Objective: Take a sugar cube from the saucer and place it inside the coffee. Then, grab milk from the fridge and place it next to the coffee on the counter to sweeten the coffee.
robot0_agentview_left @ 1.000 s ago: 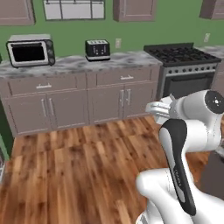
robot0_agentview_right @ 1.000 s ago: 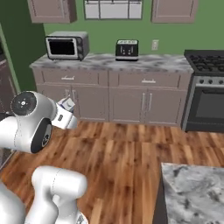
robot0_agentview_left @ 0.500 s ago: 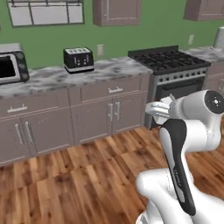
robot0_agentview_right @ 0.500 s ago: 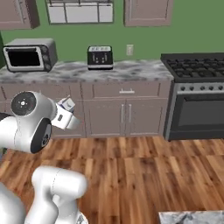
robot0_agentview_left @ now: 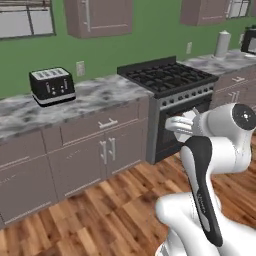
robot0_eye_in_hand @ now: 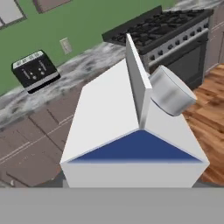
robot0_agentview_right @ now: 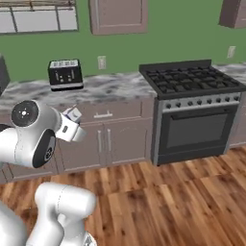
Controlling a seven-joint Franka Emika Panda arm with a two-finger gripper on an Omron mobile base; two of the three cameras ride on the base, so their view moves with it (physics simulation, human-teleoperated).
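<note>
Left base view: our camera has swung since a second ago; the toaster (robot0_agentview_left: 51,85) now sits at ten o'clock, the stove (robot0_agentview_left: 167,77) at one.

Right base view: open wood floor (robot0_agentview_right: 168,197) at five o'clock.

Hand view: our gripper grasps the milk (robot0_eye_in_hand: 131,131), counter (robot0_eye_in_hand: 87,65) beyond.

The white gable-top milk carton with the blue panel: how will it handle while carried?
The white gable-top milk carton has flat, smooth-looking faces, so it may slip in a loose grip. Its box shape will not roll and should stand steady on its flat base. The round grey cap and ridge suggest thin walls that could dent under hard squeezing.
</note>
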